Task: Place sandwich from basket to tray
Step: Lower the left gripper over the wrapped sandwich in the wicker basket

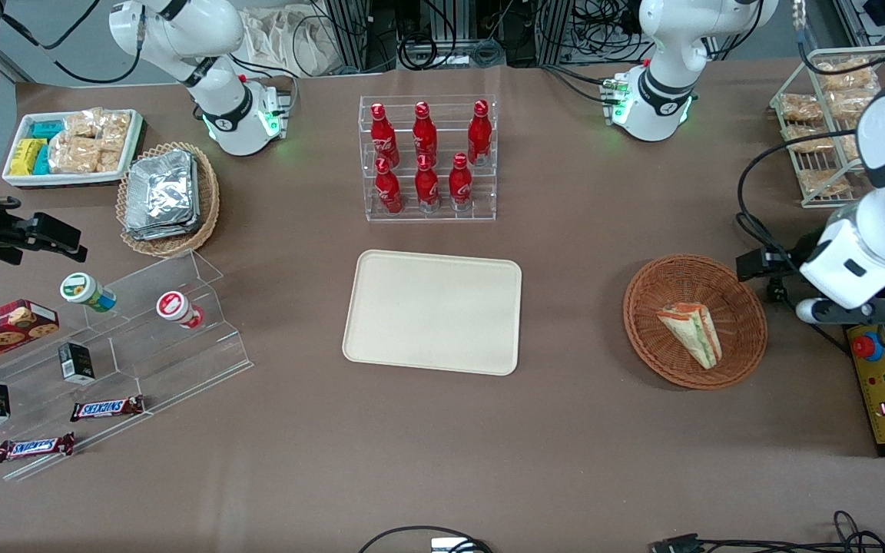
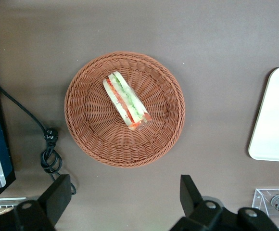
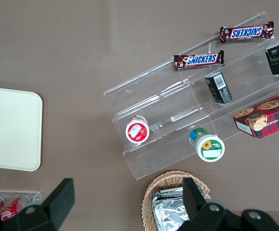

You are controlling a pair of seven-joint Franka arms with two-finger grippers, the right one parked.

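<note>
While gripper (image 2: 122, 199) hovers agape, wedge-shaped sandwich (image 2: 126, 100) lies in woven basket (image 2: 89, 130) — untouched

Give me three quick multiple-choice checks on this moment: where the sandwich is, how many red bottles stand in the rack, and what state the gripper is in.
1. Where is the sandwich?
A. on the tray
B. in the basket
C. on the bare table

2. How many red bottles stand in the clear rack?
A. four
B. six
C. eight

3. What state is the gripper in?
A. open, holding nothing
B. shut on the sandwich
C. shut on a bottle

Answers:
1 B: it lies inside the basket; the tray is bare.
2 B: two rows of three.
3 A: its fingers stand apart above the table, beside the basket.
</note>
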